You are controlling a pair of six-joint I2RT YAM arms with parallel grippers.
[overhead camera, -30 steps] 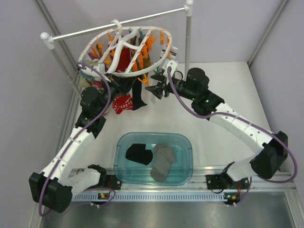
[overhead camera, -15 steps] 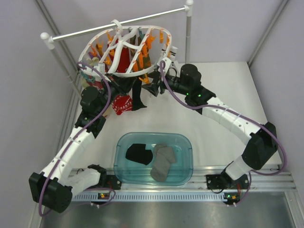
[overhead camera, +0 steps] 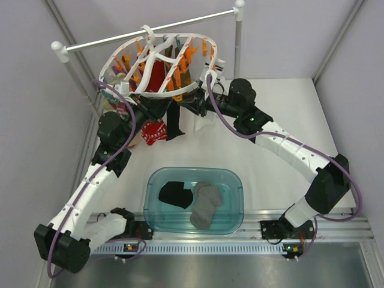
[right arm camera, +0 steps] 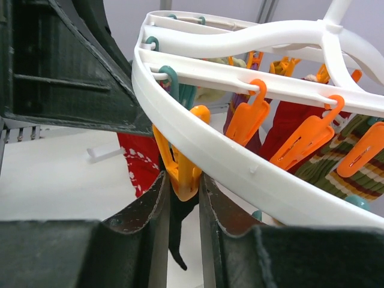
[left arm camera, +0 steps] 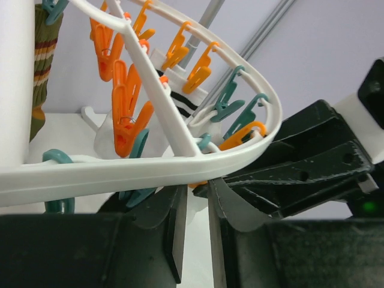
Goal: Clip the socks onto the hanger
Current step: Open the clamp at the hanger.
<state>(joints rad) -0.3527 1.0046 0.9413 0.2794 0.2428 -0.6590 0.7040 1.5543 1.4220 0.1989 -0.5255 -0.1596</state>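
The white oval hanger (overhead camera: 157, 94) with orange and teal clips hangs from a rail. One black sock (overhead camera: 175, 123) dangles below its near rim. A second black sock (overhead camera: 174, 194) lies in the teal tub. My right gripper (overhead camera: 191, 108) reaches in from the right. In the right wrist view it (right arm camera: 183, 180) is shut on an orange clip (right arm camera: 185, 171) under the hanger rim (right arm camera: 240, 162), and the black sock (right arm camera: 176, 240) hangs just beneath that clip. My left gripper (overhead camera: 146, 111) is under the rim (left arm camera: 150, 168); its jaws (left arm camera: 197, 187) stand a little apart with nothing between them.
A thin white rail (overhead camera: 150, 29) on two posts carries the hanger. A red patterned sock (overhead camera: 155, 131) and striped socks hang from other clips. The teal tub (overhead camera: 192, 169) near the front also holds a grey sock (overhead camera: 206, 204). Grey walls close in both sides.
My right gripper moved left under the hanger rim and closed on the orange clip. My left gripper's jaws parted slightly and that arm shifted a little left.
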